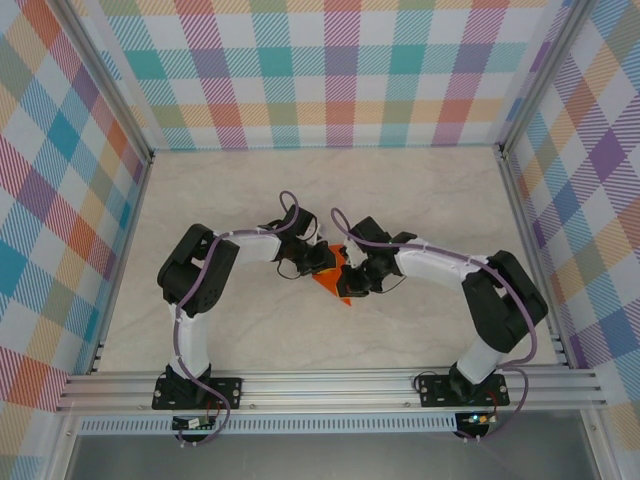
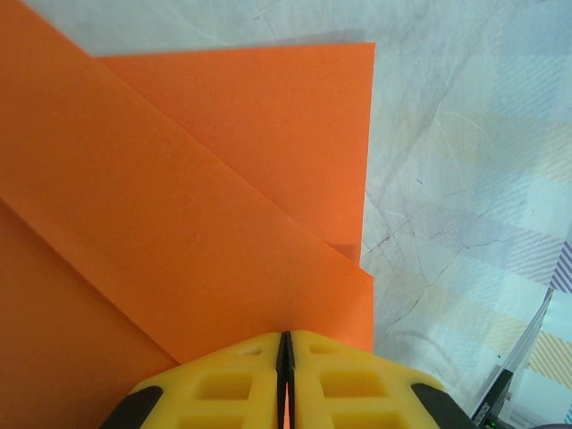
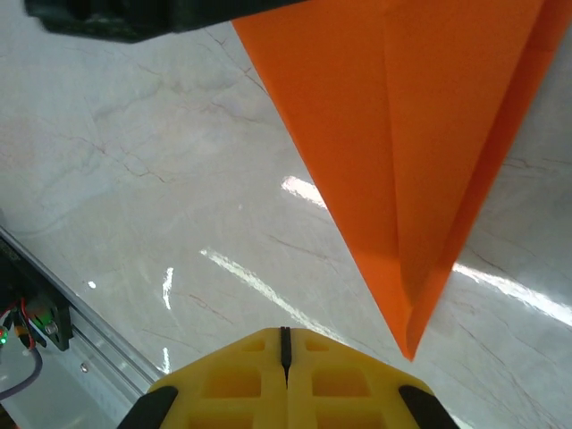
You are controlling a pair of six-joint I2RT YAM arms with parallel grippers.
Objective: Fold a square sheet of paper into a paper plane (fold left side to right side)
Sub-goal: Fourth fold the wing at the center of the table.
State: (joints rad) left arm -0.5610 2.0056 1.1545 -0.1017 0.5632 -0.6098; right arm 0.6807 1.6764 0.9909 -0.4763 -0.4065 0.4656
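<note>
Top external: arms (image 1: 240, 243) bent inward, meeting over bench (image 1: 250, 200); left fingers (image 2: 275, 353) pressing down on paper (image 2: 223, 223); right fingers (image 3: 279, 350) closed, empty, paper tip just beside.

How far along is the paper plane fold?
Done: the orange paper already carries layered diagonal flaps and tapers to a pointed nose with a centre crease. In hand: the left gripper, jaws slightly open, presses down on it; the right gripper is shut, empty, near the nose. Left: probably final wing folds and release; can't confirm.
</note>
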